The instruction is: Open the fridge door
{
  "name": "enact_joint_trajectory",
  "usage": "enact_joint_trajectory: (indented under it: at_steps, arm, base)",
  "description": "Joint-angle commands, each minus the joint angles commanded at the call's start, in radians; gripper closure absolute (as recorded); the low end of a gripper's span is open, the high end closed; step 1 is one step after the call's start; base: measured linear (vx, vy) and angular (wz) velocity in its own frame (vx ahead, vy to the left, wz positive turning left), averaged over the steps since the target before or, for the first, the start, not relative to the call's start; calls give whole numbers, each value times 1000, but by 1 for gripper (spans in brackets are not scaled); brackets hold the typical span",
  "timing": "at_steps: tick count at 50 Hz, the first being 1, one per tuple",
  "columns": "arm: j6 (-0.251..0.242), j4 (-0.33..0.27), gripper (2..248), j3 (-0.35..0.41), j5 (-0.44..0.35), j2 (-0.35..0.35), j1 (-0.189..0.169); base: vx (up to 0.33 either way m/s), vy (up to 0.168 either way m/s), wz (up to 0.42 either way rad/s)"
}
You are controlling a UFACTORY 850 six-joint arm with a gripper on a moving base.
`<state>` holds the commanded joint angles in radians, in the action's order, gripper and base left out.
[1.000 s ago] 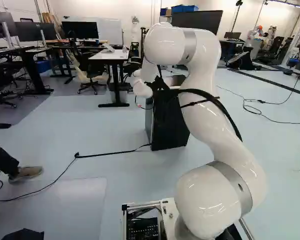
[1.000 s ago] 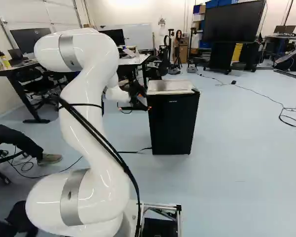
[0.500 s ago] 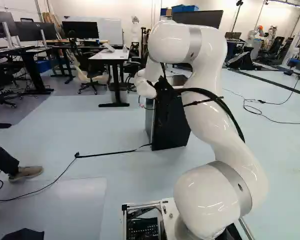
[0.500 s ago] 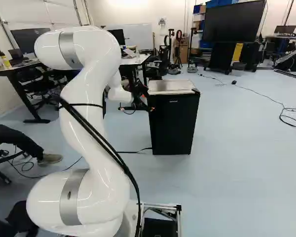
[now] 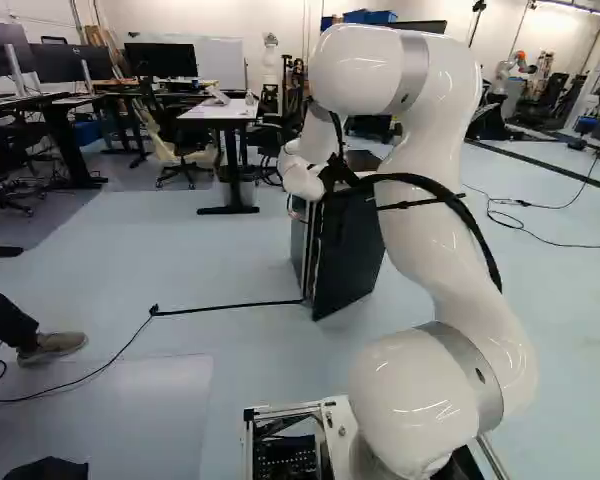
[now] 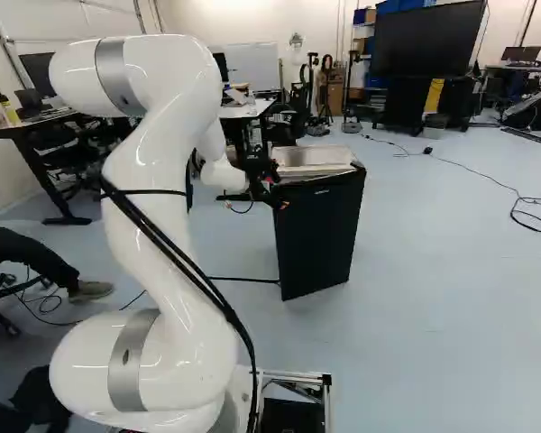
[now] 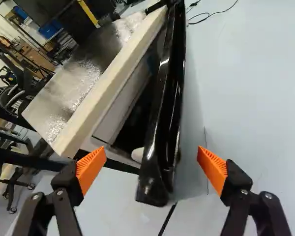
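The gripper is holding its jaws spread, with the free edge of the fridge door lying between them and touching neither, while the door is standing ajar from the fridge on the floor.

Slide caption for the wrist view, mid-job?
Fridge door ajar, its edge between the fingers of the open claw, touching neither.

Fridge, centre of left base view: partly hidden behind arm. Its interior, wrist view: mostly hidden behind door. Tool, centre of right base view: finger detail too small to tell. Black object, lower left of left base view: cut off by bottom edge, unidentified. Desk, left of right base view: cut off by left edge.
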<state>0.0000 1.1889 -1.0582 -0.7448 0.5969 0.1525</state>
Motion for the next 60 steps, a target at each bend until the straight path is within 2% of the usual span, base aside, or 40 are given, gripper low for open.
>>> enact_joint_trajectory:
  at_steps: [13, 60]
  arm:
    - [0, 25, 3, 64, 0, -44, -16]
    - [0, 253, 3, 275, -1, -192, -92]
  base:
    - [0, 0, 0]
    - [0, 0, 0]
